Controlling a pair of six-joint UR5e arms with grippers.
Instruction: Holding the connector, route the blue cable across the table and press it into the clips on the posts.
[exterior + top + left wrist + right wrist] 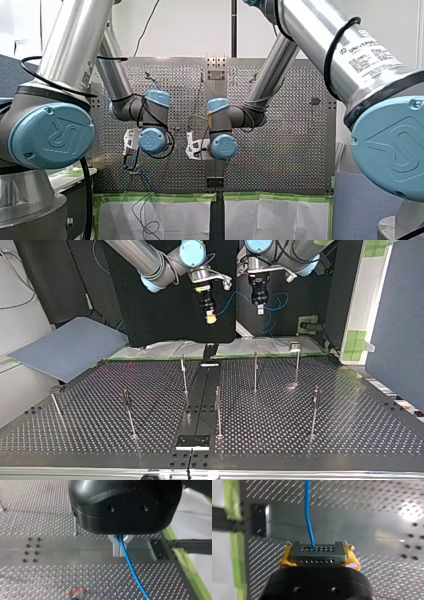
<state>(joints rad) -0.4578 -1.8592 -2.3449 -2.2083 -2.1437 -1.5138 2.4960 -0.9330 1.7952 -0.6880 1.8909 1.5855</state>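
In the right wrist view my right gripper (318, 556) has its yellow pads (352, 557) shut on a grey perforated connector (317, 550). The blue cable (308, 515) runs straight out of it over the table. In the left wrist view my left gripper (120, 553), black with metal fingers, is shut on the blue cable (131, 567), which trails away below it. In the top view both grippers hang high above the table's far edge, my right gripper (211, 315) beside my left gripper (259, 305), with blue cable (274, 302) looping behind. Several thin posts (255, 372) with clips stand on the table.
The perforated table (350, 420) has a smooth strip down its middle with a black plate (192, 441) at the near edge. A grey board (70, 352) lies at the top view's left. Green tape (357, 342) marks the far right corner. A post (314, 410) stands near the right.
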